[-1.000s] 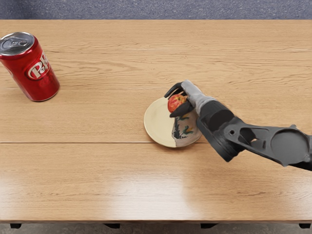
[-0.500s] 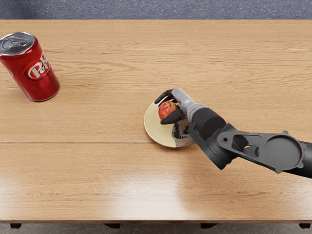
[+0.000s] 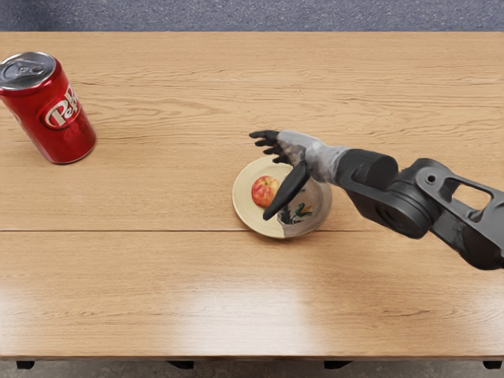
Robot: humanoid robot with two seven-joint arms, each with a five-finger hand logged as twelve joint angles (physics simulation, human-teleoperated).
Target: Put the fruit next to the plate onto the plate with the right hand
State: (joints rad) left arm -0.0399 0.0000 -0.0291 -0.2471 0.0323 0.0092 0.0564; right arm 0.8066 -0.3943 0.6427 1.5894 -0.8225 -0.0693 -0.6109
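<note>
A red and yellow apple [image 3: 264, 190] lies on the small cream plate [image 3: 246, 206] near the table's middle. My right hand [image 3: 276, 157] hovers just above the plate's far side, fingers spread and holding nothing; its thumb hangs down beside the apple without gripping it. The right forearm [image 3: 394, 193] comes in from the right edge and covers part of the plate's patterned right side. The left arm does not show.
A red Dr Pepper can [image 3: 43, 106] stands at the far left of the wooden table [image 3: 157, 276]. The table's front edge runs along the bottom of the view.
The hand carried the apple leftward over the plate, then let it go. The fingers spread and the hand rose, leaving the apple resting on the plate.
</note>
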